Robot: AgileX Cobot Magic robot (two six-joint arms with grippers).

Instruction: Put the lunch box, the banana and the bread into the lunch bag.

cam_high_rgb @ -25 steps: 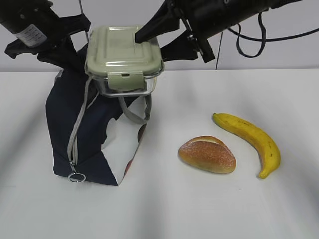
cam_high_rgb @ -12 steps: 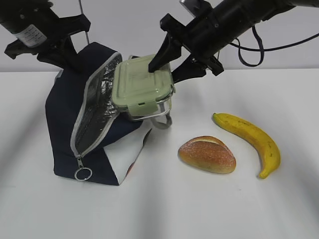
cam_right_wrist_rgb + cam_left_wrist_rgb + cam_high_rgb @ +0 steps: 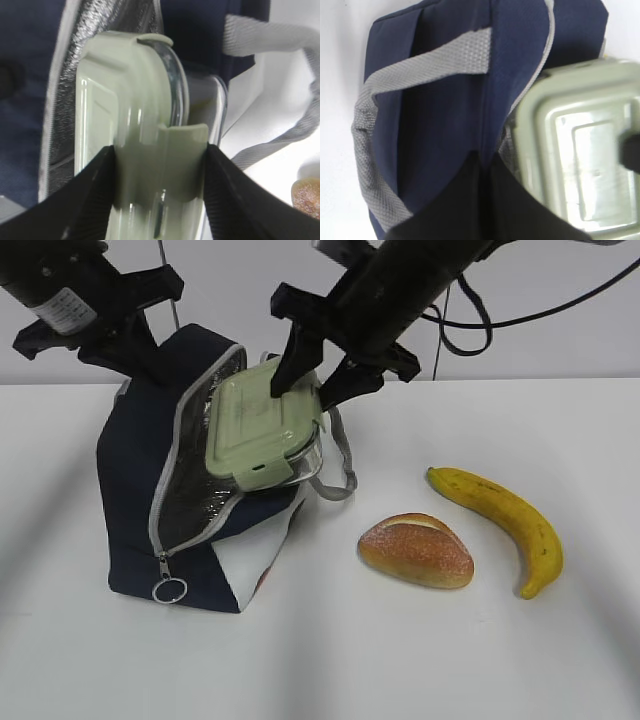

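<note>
Up at the bag's mouth, the right gripper point(image 3: 308, 385) has its jaws clamped on the far end of the lunch box point(image 3: 262, 427), one finger on each side, as the right wrist view shows with the green lid point(image 3: 131, 125) held between two black fingers point(image 3: 90, 200). That box sits tilted, partly inside the open lunch bag point(image 3: 140, 500), against its silver lining point(image 3: 190, 495). The left gripper point(image 3: 480, 165) has its jaws closed on the navy fabric at the bag's upper edge, beside a grey handle point(image 3: 420, 67). On the white table point(image 3: 330, 660), the bread point(image 3: 415, 549) lies to the right of the bag, and the banana point(image 3: 502, 523) lies just beyond it, close but apart
</note>
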